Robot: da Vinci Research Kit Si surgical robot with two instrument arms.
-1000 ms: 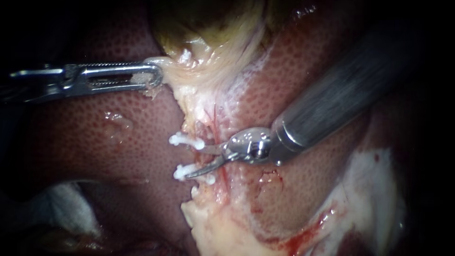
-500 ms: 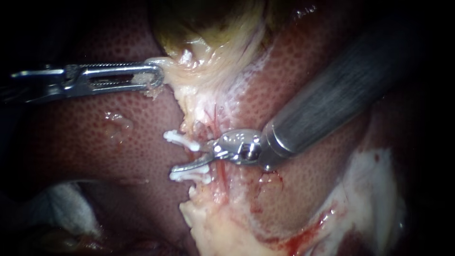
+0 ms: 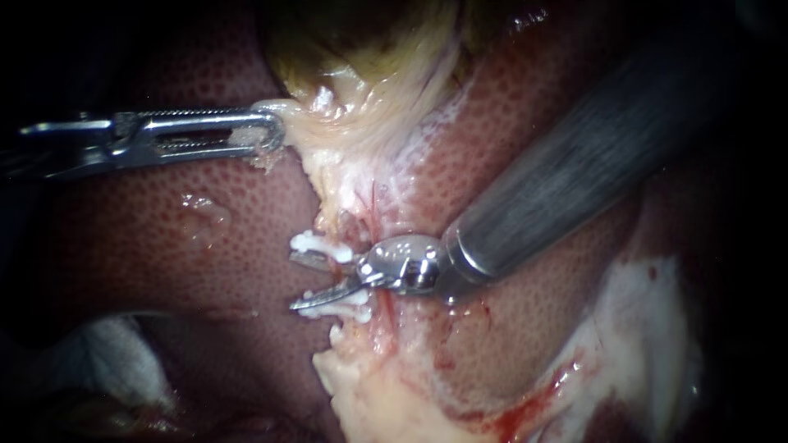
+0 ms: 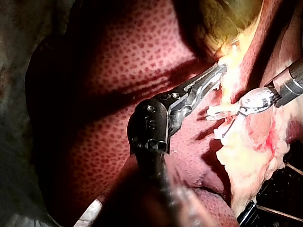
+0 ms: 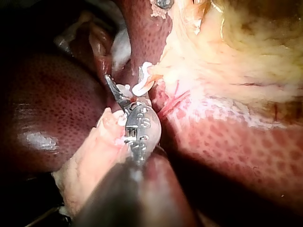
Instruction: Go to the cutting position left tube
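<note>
Since my right instrument has slid forward over the last second, its two thin blades now reach about level with the far end of the upper clip, where earlier their tips stopped short of it. The blades are spread with a clear gap between them. One lies just under the upper clip, and the other runs farther below it, along the lower clip. The left tube sits directly below the upper clip and crosses the gap near the root of the blades. I judge it is bracketed but not yet touched from both sides. Both clips sit on the tube much as they did, and the liver beside the upper clip looks undisturbed. Far above the upper clip, my left instrument has not moved. Its jaws are pinched on a pale fold of the gallbladder, which seems to keep the tube stretched. The cutting position looks nearly reached. What remains, I think, is a small correction, because the farther blade appears to lie against the lower clip rather than clear of it.
</note>
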